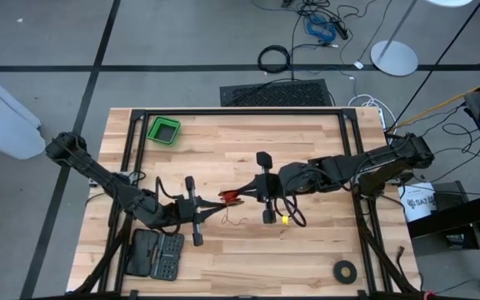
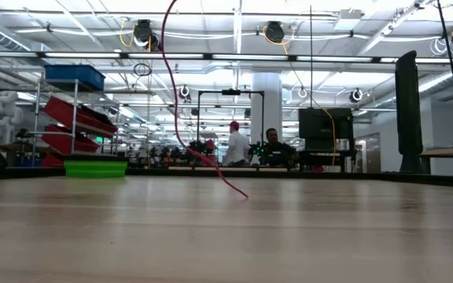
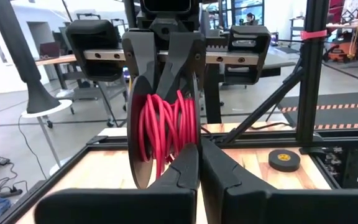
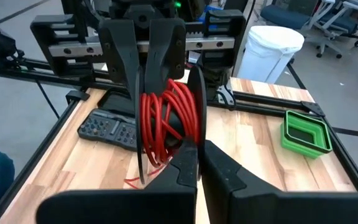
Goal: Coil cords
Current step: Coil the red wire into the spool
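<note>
The cord [image 1: 232, 197] is red and wound on a black spool with two disc flanges, held up over the middle of the table between my two grippers, which face each other. My left gripper [image 1: 219, 202] reaches in from the table's left and is shut on the spool. My right gripper [image 1: 243, 195] comes from the right and is also shut on it. A red tail [image 2: 203, 157] hangs down from the spool, and its end [image 2: 246, 196] touches the tabletop. The spool also fills the middle of both wrist views [image 3: 166, 130] [image 4: 166, 118]. My left gripper pinches the rim of one of the spool's flanges between its two shut fingers, coming in level from the table's left. The spool stands upright, clear of the table. My right gripper pinches the rim of the spool's other flange between its shut fingers, slanting slightly down from the table's right. The spool hangs between the two holds, its tail slack.
A green bin [image 1: 163, 130] stands at the far left of the table. A black case [image 1: 158, 254] lies near the front left, and a flat black tape ring [image 1: 345, 270] near the front right. A black cable hoop [image 1: 274, 58] lies on the floor beyond the table.
</note>
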